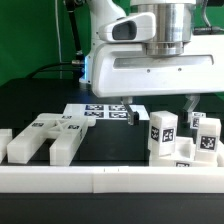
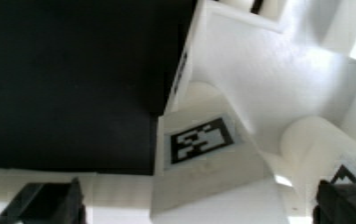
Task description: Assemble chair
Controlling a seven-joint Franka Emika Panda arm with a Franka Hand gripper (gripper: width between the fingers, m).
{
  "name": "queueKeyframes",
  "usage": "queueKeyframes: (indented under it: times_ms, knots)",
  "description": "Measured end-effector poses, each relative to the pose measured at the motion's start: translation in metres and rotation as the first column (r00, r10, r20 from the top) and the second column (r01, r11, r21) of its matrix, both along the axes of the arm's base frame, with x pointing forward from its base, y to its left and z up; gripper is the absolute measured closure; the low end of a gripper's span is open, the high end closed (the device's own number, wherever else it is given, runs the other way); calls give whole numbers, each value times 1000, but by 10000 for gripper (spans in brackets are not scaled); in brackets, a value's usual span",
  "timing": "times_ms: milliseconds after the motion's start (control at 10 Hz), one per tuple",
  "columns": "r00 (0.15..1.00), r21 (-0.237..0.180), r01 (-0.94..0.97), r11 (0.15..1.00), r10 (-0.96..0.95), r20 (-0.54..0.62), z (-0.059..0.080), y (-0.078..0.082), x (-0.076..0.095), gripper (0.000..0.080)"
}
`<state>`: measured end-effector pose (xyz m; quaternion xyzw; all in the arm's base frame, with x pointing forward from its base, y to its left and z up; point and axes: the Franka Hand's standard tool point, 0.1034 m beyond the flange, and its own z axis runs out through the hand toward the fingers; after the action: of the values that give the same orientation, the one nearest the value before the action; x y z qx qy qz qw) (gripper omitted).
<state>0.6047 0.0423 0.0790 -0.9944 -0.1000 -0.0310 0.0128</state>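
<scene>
My gripper (image 1: pixel 160 110) hangs low over the right part of the table, its two dark fingers spread wide. It is open and holds nothing. Below and between the fingers stands an upright white chair piece (image 1: pixel 163 134) with black-and-white tags on its faces. In the wrist view that tagged piece (image 2: pixel 200 143) runs down between the fingertips (image 2: pixel 50 203), and I see no contact with it around the gripper (image 2: pixel 198 206). A second tagged upright block (image 1: pixel 207 136) stands just to the exterior view's right. Flat white chair parts (image 1: pixel 45 136) lie on the exterior view's left.
The marker board (image 1: pixel 97 112) lies flat behind the parts, near the middle. A long low white border rail (image 1: pixel 110 181) runs along the front edge. The tabletop is black, with a green backdrop behind it.
</scene>
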Motion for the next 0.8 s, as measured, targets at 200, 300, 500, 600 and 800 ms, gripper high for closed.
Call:
queueKeyframes:
  times_ms: [200, 300, 500, 600, 800]
  knots:
    - [997, -10, -78, 997, 78, 2, -1, -2, 0, 179]
    - [997, -9, -72, 997, 72, 2, -1, -2, 0, 179]
    - [999, -8, -47, 999, 47, 1, -1, -2, 0, 362]
    - [999, -8, -47, 999, 47, 1, -1, -3, 0, 507]
    - [999, -2, 42, 999, -42, -1, -1, -2, 0, 507]
